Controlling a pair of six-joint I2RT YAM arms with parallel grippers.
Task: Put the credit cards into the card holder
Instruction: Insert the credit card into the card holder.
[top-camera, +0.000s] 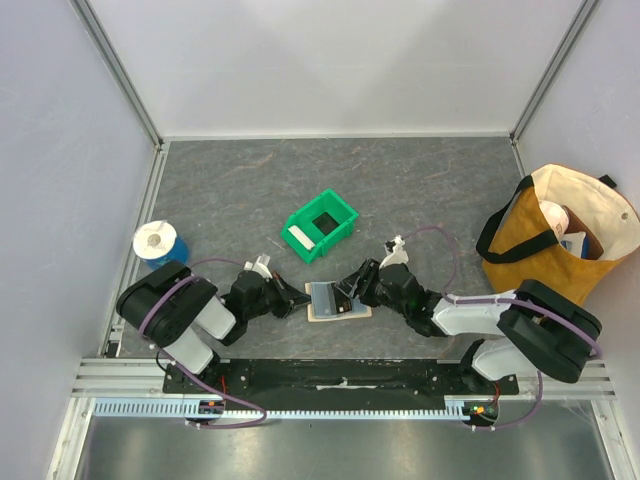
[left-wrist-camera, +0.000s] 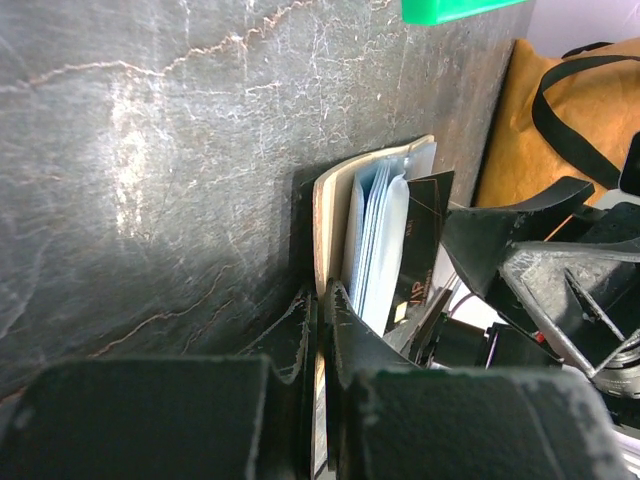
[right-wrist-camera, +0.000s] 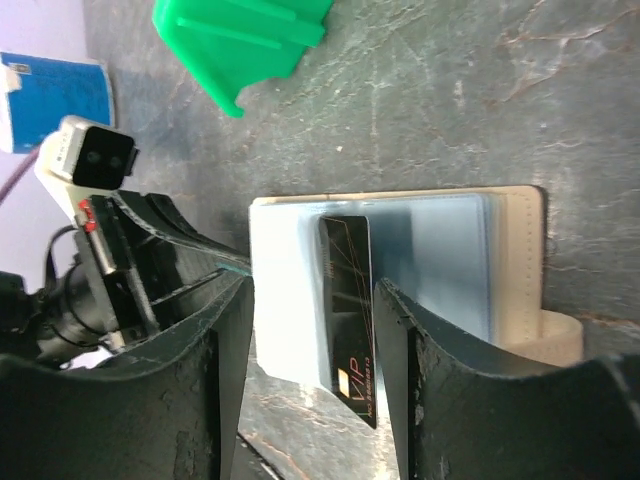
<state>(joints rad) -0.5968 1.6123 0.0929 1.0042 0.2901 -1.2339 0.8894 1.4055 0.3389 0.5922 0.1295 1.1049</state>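
**Near desk edge, middle: dark card half seated**

Near the middle of the desk's near edge: card holder (top-camera: 337, 302), open flat, between both arms. Judged partway through. Dark card (right-wrist-camera: 345, 300) laid over the pale sleeves, seemingly only part tucked, yet to be pushed home. Whitish piece (top-camera: 300, 237) in the green bin (top-camera: 345, 212) toward the desk's centre, possibly another card left to do. Reaching low from the near left corner, left fingers (left-wrist-camera: 350, 340) clamped on the holder's cover. Stretched low from the near right corner, right fingers (right-wrist-camera: 410, 340) apart, straddling the dark card without gripping it.
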